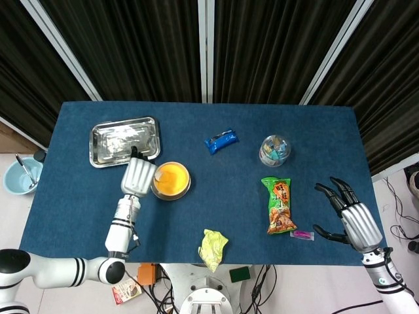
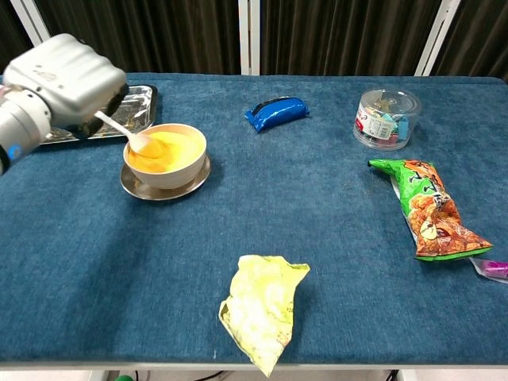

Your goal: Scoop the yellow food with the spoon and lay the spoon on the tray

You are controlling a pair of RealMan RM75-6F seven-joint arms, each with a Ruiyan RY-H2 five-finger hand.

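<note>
While the left hand [image 2: 67, 75] grips the spoon [image 2: 127, 133] with its tip dipped in the yellow food [image 2: 165, 151] of the bowl [image 2: 167, 169] just beside it, scooping seems underway, so next comes a level lift toward the tray [image 1: 124, 141] just beyond.

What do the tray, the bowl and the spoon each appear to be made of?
Tray: likely polished metal, given its silvery, mirror-like glare.
Bowl: matte beige, perhaps ceramic or plastic; the look leaves it open. It sits on a shiny, metal-looking saucer.
Spoon: pale and slightly glossy, probably plastic or ceramic.
</note>
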